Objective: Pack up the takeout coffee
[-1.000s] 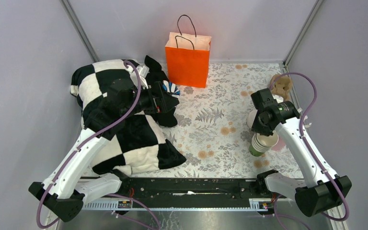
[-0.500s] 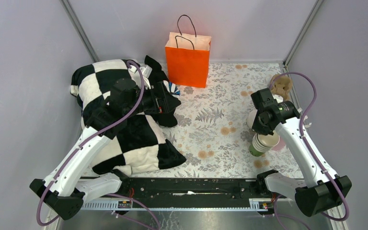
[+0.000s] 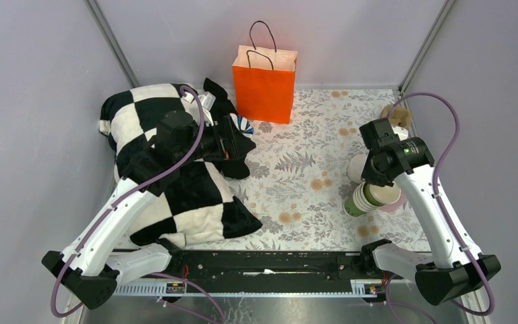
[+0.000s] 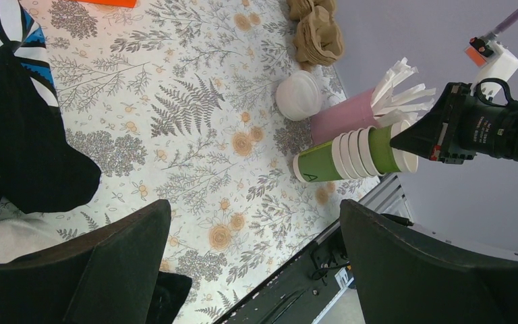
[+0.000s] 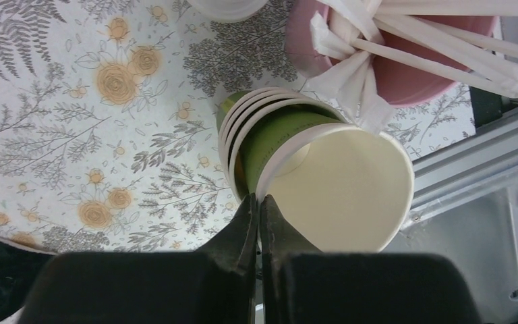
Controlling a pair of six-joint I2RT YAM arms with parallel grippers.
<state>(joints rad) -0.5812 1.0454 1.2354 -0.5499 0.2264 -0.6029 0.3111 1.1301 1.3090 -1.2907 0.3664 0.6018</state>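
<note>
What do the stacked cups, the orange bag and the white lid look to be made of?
Stacked cups: paper, matte green outside, cream inside, with thin rolled rims.
Orange bag: paper, matte, with flat sides and sharp creased edges.
White lid: probably thin plastic, smooth with a moulded raised rim, though it is too small to be sure.

Open floral counter [image 3: 297, 192] runs straight out in front of the orange bag [image 3: 264, 84], a wide lane. Left of the bag, a heaped checkered cloth [image 3: 195, 196] blocks passage. Right of the bag, by the wall, the tilted cup stack [image 3: 361, 201], pink cup of sticks [image 4: 342, 116], lidded cup [image 4: 299, 95] and brown carriers [image 4: 317, 37] crowd together, with the right end effector [image 5: 257, 199] pinched on the stack's top rim.
</note>
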